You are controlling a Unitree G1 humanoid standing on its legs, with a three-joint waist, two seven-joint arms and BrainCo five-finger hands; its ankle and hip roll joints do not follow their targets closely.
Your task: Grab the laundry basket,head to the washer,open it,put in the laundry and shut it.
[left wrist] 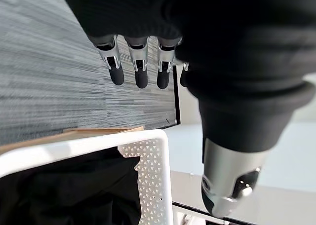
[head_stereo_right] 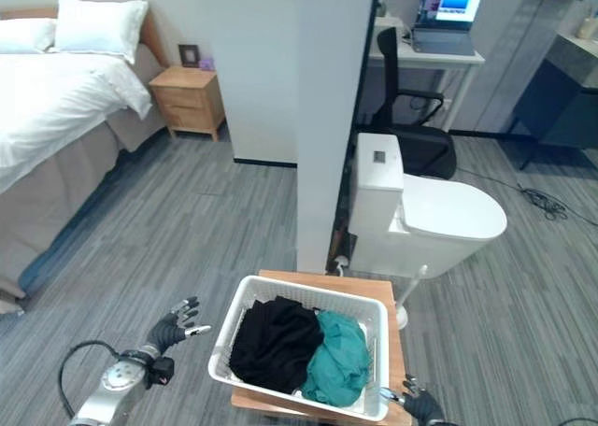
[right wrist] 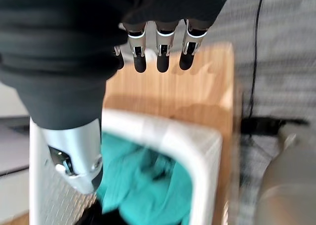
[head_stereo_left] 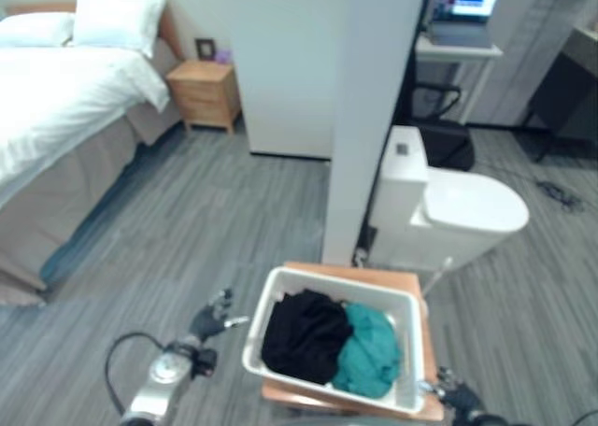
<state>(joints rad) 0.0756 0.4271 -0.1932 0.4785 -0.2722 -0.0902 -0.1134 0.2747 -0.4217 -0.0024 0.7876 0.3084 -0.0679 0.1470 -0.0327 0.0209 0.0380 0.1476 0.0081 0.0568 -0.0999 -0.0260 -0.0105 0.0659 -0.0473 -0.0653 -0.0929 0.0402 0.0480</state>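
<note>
The white laundry basket (head_stereo_right: 304, 356) sits on a small wooden tabletop (head_stereo_right: 322, 281) directly ahead of the robot, holding a black garment (head_stereo_right: 276, 342) and a teal garment (head_stereo_right: 334, 356). It lies between the two robot hands — that is the relation the grab depends on. The left robot hand (head_stereo_right: 175, 328) hangs off the basket's left side, apart from the rim, with its fingers (left wrist: 140, 67) straight and released, gripping nothing; its wrist view looks down past them onto the basket's perforated corner. The right robot hand (head_stereo_right: 418, 404) is at the basket's near right corner, close to the rim, and its fingers (right wrist: 160, 50) are likewise extended and empty above the wood beyond the basket's edge. The basket's long axis runs roughly across the robot from left to right, slightly skewed, so each short end faces one hand. The right hand looks the nearer of the two — the left has more floor to cross. Both would need to close inward on opposite rims before any lift.
</note>
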